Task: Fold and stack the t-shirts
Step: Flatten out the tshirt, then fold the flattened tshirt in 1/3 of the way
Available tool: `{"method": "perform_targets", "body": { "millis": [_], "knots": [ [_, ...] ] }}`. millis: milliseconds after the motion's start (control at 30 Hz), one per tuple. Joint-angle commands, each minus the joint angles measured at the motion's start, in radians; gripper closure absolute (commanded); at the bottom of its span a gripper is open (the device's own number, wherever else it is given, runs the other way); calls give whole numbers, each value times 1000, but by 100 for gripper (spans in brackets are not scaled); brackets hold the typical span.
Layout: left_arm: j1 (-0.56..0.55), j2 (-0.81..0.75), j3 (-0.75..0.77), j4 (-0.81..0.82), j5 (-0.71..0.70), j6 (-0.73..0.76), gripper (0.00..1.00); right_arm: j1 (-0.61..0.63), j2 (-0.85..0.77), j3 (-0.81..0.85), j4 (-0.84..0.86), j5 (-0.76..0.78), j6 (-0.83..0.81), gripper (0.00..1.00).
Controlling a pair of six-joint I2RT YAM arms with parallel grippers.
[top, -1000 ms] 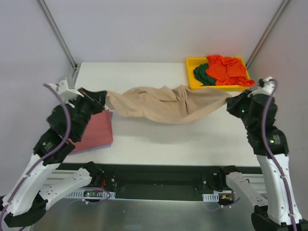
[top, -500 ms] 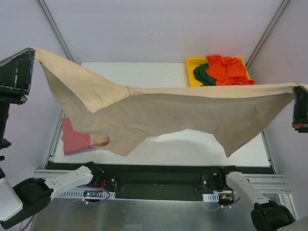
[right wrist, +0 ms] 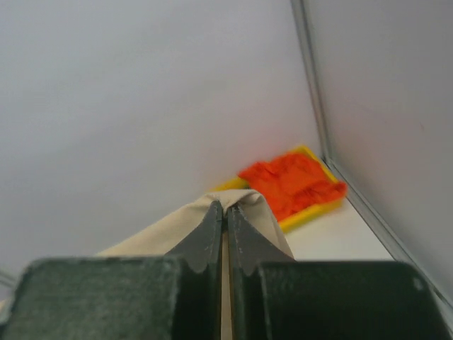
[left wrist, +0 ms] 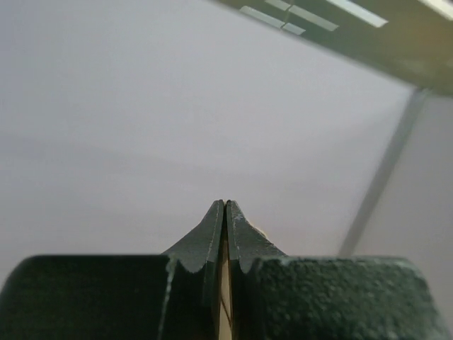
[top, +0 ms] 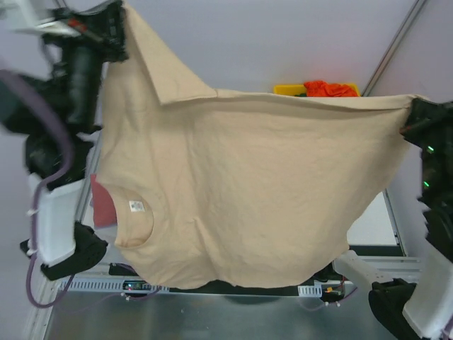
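Observation:
The large tan t-shirt hangs spread out high above the table, neck hole and label at lower left. My left gripper is shut on its upper left corner; in the left wrist view a sliver of tan cloth shows between the shut fingers. My right gripper is shut on its upper right corner, tan cloth draped over the fingertips. A dusty-red shirt lies folded on the table at left, mostly hidden. Orange-red shirts lie in the yellow bin, seen also in the right wrist view. The lavender and dark green shirts are hidden.
The yellow bin stands at the table's far right corner, also in the right wrist view. The white table shows only at right below the shirt. Enclosure walls with metal posts surround the table.
Both arms have lifted the tan shirt higher and closer to the camera. It went from bunched in the air to stretched and hanging open, now covering most of the table.

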Motion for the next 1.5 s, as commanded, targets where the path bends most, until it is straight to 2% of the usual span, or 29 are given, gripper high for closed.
{"method": "perform_targets", "body": {
  "millis": [0, 67, 133, 233, 333, 400, 500, 667, 833, 1167, 1467],
  "knots": [
    [147, 236, -139, 62, -110, 82, 100, -4, 129, -266, 90, 228, -79, 99],
    [242, 291, -262, 77, -1, 13, 100, -28, 150, -423, 184, 219, -90, 100],
    [295, 369, -359, 98, 65, 11, 100, -70, 198, -553, 242, 193, -66, 99],
    [313, 501, -471, 152, 136, 34, 100, -154, 291, -728, 313, 92, 17, 99],
    [315, 640, -534, 203, 177, 35, 100, -235, 421, -857, 431, -81, 63, 99],
    [315, 731, -523, 206, 167, 15, 100, -274, 521, -884, 510, -178, 79, 99],
    [315, 831, -503, 209, 159, -15, 100, -305, 684, -846, 541, -277, 76, 99],
    [315, 899, -486, 209, 145, -41, 100, -306, 827, -784, 543, -318, 48, 99],
    [315, 821, -569, 200, 135, -98, 100, -311, 822, -784, 517, -261, 51, 99],
    [290, 483, -909, 128, 151, -337, 100, -335, 652, -856, 385, -181, 23, 99],
    [180, 218, -1080, -78, -48, -482, 100, -357, 555, -874, 264, -210, 8, 99]
  ]
}}
